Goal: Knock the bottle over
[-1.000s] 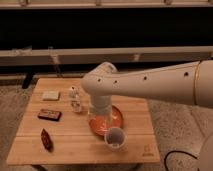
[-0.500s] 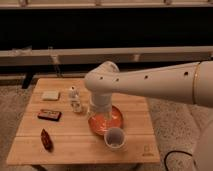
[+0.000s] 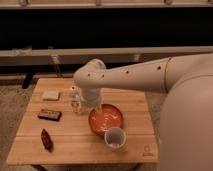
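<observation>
The bottle [image 3: 75,99] is small, slim and whitish with a white cap. It stands upright on the wooden table [image 3: 75,147], left of centre. My gripper [image 3: 91,104] hangs down from the big white arm, just to the right of the bottle and very close to it. I cannot tell whether they touch. The gripper sits above the left rim of the orange bowl [image 3: 107,121].
A white cup [image 3: 115,137] stands in front of the bowl. A dark red lumpy item [image 3: 46,139] lies at the front left. A dark flat bar [image 3: 50,115] and a pale block [image 3: 50,95] lie left of the bottle. A bench runs behind the table.
The arm and gripper have shifted left, from over the bowl towards the bottle. The bottle still stands upright in the same place.
</observation>
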Robot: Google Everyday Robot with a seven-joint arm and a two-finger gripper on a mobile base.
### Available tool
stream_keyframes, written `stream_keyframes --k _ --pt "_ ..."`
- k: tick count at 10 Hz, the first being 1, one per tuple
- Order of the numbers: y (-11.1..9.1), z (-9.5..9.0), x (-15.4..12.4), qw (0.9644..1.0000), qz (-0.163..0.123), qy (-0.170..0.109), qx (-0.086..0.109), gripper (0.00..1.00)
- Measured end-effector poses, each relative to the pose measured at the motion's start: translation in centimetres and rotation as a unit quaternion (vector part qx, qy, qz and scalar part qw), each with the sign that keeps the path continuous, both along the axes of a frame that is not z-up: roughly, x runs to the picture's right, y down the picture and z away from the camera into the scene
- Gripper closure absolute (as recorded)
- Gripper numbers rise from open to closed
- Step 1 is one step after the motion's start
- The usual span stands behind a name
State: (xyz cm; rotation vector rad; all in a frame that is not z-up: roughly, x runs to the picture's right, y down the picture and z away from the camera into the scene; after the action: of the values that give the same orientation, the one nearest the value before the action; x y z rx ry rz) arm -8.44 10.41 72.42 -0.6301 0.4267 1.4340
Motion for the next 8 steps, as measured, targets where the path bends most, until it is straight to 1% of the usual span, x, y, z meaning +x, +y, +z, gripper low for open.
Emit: stream_keyframes --k 1,2,5,8 --pt "-0.5 0.9 0.1 1.0 -0.004 0.001 0.004 0.35" --pt "-1.5 2.4 0.4 0.9999 -0.005 0.006 0.01 0.35" --pt "-2.8 3.9 0.6 0.9997 -0.005 0.01 0.02 0.35" --pt "-4.4 5.7 0.2 0.9992 -0.006 0.013 0.038 0.35"
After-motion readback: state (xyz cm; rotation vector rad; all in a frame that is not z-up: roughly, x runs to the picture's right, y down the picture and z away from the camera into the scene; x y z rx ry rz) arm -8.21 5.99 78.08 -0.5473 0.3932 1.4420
